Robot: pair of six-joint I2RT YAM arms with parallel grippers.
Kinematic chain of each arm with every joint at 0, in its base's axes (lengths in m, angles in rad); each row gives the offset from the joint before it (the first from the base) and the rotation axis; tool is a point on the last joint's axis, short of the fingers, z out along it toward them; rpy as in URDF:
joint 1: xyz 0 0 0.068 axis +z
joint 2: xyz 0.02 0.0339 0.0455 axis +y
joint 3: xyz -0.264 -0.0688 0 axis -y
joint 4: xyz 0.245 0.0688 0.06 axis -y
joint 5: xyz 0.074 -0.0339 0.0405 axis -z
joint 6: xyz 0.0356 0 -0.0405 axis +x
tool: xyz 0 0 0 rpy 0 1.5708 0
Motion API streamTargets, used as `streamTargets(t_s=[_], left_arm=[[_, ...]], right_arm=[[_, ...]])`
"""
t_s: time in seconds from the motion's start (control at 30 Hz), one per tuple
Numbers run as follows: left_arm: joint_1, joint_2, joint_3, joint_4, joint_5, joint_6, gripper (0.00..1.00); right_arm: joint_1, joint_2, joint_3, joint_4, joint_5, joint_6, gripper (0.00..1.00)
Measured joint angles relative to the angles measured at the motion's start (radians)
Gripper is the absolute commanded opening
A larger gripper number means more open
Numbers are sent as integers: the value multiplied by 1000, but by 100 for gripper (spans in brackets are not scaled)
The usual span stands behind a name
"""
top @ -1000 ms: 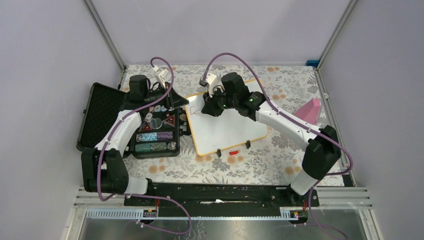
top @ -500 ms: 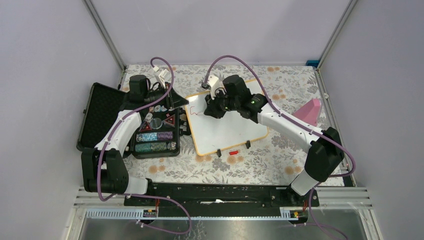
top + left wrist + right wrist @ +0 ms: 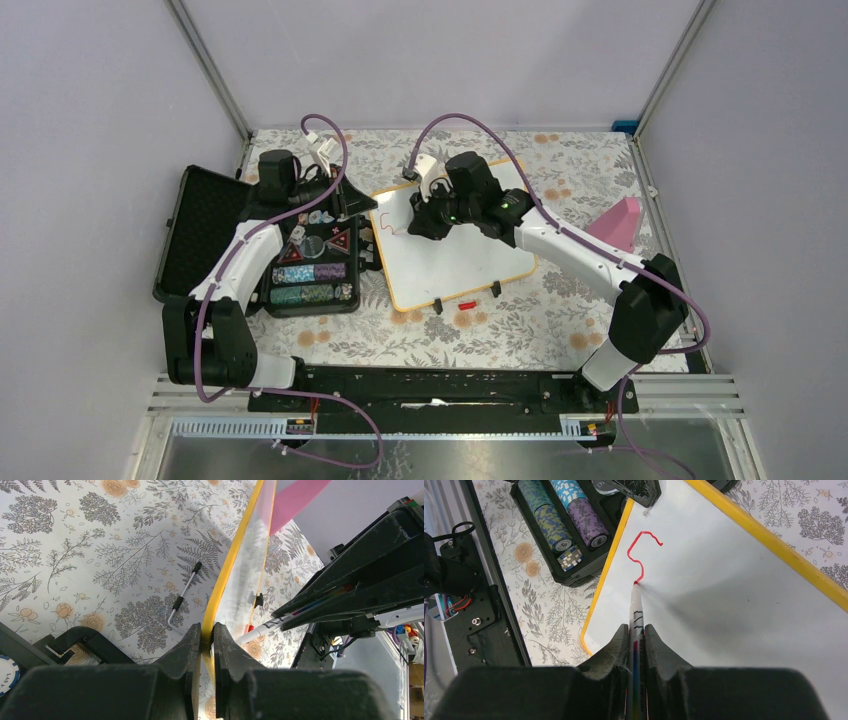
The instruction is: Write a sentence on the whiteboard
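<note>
The whiteboard [image 3: 470, 258] stands tilted on the flowered table, its white face [image 3: 734, 595] edged by a yellow frame [image 3: 227, 570]. My left gripper [image 3: 364, 207] is shut on the frame at the board's left edge, its jaws pinching the edge [image 3: 207, 627]. My right gripper [image 3: 637, 629] is shut on a white marker [image 3: 636, 605], hovering over the board's upper left part [image 3: 428, 226]. The marker's tip touches the board at the end of a curvy red line [image 3: 642, 555]. The marker [image 3: 260, 629] also shows in the left wrist view.
An open black chip case [image 3: 305, 270] with stacked chips [image 3: 569, 515] sits just left of the board. A red cap [image 3: 467, 304] lies by the board's near edge, between two black clip feet. A pink wedge [image 3: 620, 222] stands at the right. A wire stand is behind the board.
My right gripper has shifted slightly toward the near side with the marker, and the red line on the board has grown longer. The left gripper has stayed put.
</note>
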Motion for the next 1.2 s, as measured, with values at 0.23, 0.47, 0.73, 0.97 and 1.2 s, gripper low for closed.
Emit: streamTargets(t_s=[0.23, 0.47, 0.73, 0.97, 1.2], left_arm=[[0, 0, 0, 0, 1, 0, 0], [0, 0, 0, 1, 2, 0, 0], [0, 0, 0, 1, 2, 0, 0], [0, 0, 0, 0, 2, 0, 0], [0, 0, 0, 0, 3, 0, 0]], right_arm=[[16, 23, 6, 1, -15, 14, 0], [26, 34, 22, -11, -46, 21, 0], [3, 8, 44, -57, -122, 29, 0], [-53, -20, 55, -64, -149, 32, 0], [-53, -20, 55, -60, -146, 31, 0]])
